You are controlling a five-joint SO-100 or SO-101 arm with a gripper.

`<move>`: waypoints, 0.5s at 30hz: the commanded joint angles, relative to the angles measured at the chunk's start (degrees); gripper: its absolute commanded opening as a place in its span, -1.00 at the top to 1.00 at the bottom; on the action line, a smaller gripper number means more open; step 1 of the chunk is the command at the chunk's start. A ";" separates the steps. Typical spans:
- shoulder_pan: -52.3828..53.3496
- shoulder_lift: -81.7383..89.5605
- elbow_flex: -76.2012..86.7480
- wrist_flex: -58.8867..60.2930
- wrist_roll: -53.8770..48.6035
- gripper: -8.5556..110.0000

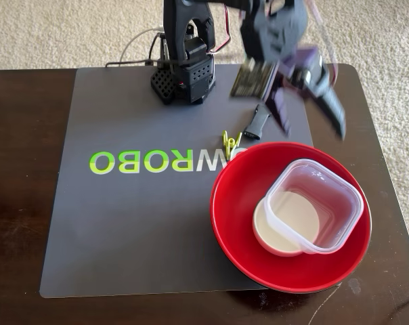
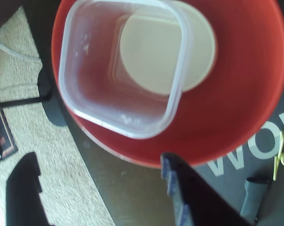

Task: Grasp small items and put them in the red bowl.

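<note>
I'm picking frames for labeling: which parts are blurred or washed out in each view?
Fixed view: the claw is motion-smeared, while the red bowl, tub and mat are sharp. Wrist view: soft all over, the carpet bright and washed out, the claw fingers dark silhouettes.

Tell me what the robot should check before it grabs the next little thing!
1. White bowl in red bowl: ok.
2. Clear tub in red bowl, sitting on the white bowl: ok.
3. Yellow-green clip still on the mat: not ok.
4. Black clip still on the mat: not ok.
5. End effector open and empty: ok.
6. End effector lined up over a clip: cannot tell.
</note>
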 commanded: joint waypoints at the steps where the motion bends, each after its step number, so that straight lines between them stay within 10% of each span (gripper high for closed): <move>1: -4.13 9.32 5.36 4.31 4.31 0.28; 15: -0.09 24.08 42.98 6.86 21.62 0.32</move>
